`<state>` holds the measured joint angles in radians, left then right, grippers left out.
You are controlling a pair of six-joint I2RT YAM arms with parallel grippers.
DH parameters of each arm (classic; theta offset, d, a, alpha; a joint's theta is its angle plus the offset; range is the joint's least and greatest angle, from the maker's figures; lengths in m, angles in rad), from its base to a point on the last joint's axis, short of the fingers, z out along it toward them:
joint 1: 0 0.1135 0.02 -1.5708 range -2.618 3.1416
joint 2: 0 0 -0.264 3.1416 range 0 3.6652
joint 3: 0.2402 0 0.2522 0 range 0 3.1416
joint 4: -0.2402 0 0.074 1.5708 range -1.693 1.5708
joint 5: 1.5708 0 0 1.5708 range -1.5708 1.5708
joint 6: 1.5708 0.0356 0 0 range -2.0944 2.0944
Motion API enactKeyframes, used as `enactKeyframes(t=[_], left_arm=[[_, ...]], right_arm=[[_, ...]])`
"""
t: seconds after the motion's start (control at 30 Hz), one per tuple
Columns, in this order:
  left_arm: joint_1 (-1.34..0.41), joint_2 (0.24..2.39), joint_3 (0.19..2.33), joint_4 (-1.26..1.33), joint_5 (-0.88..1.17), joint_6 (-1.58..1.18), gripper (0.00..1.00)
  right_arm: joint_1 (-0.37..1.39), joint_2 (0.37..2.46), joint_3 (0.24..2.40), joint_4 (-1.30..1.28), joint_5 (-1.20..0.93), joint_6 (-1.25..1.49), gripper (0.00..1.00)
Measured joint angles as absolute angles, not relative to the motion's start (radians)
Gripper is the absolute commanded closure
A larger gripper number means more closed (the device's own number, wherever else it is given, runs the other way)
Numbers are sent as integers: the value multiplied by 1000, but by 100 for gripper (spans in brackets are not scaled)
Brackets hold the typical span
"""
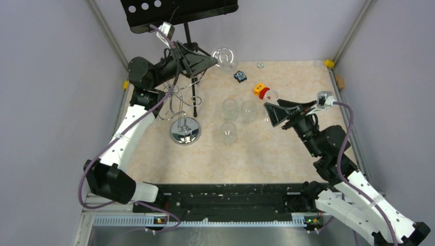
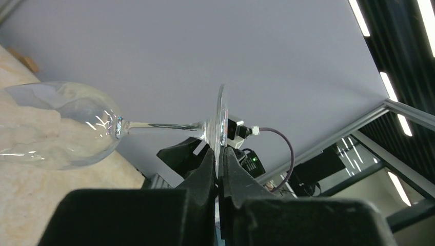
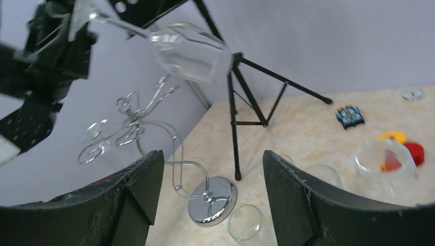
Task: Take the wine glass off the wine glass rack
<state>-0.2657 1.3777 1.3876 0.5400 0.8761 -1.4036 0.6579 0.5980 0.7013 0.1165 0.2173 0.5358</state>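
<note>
Risk is sitting mostly in the grip. The left gripper (image 2: 219, 164) is pinching only the thin rim of the wine glass (image 2: 56, 123) foot, jaws pressed together on it. The glass is hanging upside down, stem roughly upright, bowl below the foot in the air. Smooth glass between flat black pads is likely to pivot or slide under the bowl's weight, and a jerk could be sending it down onto the surface (image 1: 287, 148).

The glass is already sitting clear of the wine glass rack (image 1: 179, 105), up and beyond it, close to the black music stand (image 1: 177, 13). A careless swing is risking a clip on the tripod legs or the rack's loop arms. 3 other clear glasses (image 1: 229, 108) are crowding the set-down area between the rack and the right gripper (image 3: 211, 159), which is carrying nothing, jaws spread wide.

Materials:
- **Wine glass:** looking clear and thin-walled, with a rounded bowl, slim stem and flat disc foot.
- **Rack:** showing shiny chrome wire, curled loops, a thin post and a mirrored round base; probably light and tippy.
- **Surface:** looking like pale marbled stone, hard and unforgiving.
</note>
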Motion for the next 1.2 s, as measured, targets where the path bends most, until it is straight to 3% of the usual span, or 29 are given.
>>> enactKeyframes(t=[0.3, 0.47, 0.8, 1.2], left_arm=[[-355, 1355, 1322, 532, 923, -1448, 100], [-416, 1330, 1270, 523, 964, -1452, 100], [-462, 1238, 1221, 440, 1003, -1400, 100], [-481, 1214, 1221, 373, 1017, -1332, 100]], right_arm=[[658, 698, 835, 251, -304, 214, 35], [658, 759, 876, 289, -476, 23, 39], [658, 881, 943, 251, -599, -249, 50], [658, 957, 979, 276, -631, -241, 67]])
